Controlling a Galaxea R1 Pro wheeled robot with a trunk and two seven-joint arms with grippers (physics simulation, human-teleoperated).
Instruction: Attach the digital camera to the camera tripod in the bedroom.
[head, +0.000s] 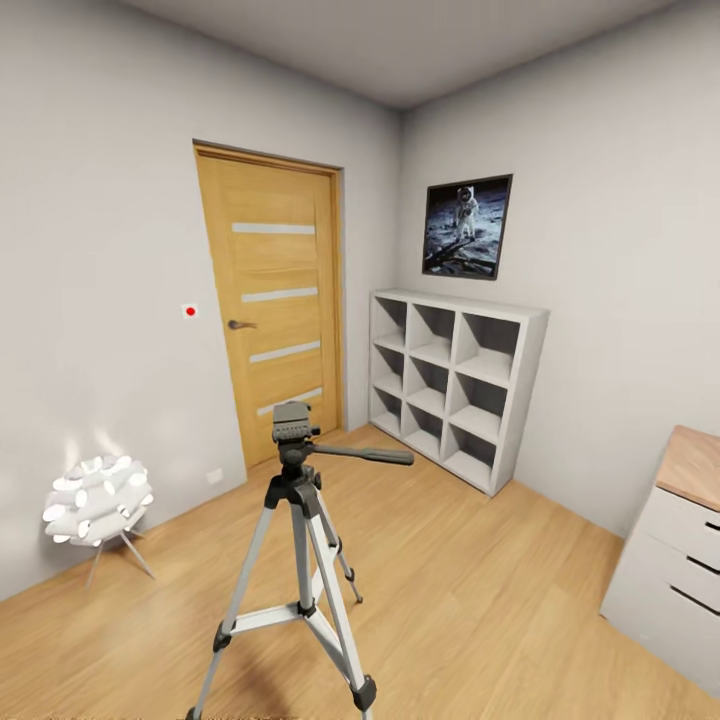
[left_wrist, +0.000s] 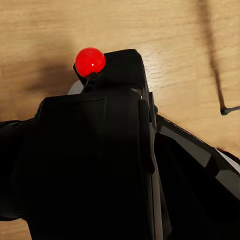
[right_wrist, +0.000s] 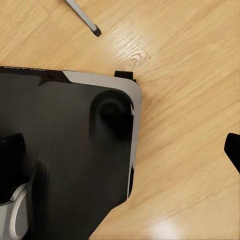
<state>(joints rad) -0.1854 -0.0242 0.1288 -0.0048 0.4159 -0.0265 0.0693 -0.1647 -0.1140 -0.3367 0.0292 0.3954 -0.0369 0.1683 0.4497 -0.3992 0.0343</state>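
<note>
Silver-legged camera tripod (head: 300, 560) stands upright on your wood floor (head: 480, 590), black handle pointing right. Your left end effector (left_wrist: 100, 165) apparently grips the boxy black digital camera (left_wrist: 95, 150); right's state, you cannot tell.

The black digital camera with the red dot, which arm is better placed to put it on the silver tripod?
Left. In the left wrist view the black digital camera sits right at that gripper, apparently held. The right wrist view shows wood floor and the robot's base. The silver-legged tripod stands just ahead.
</note>
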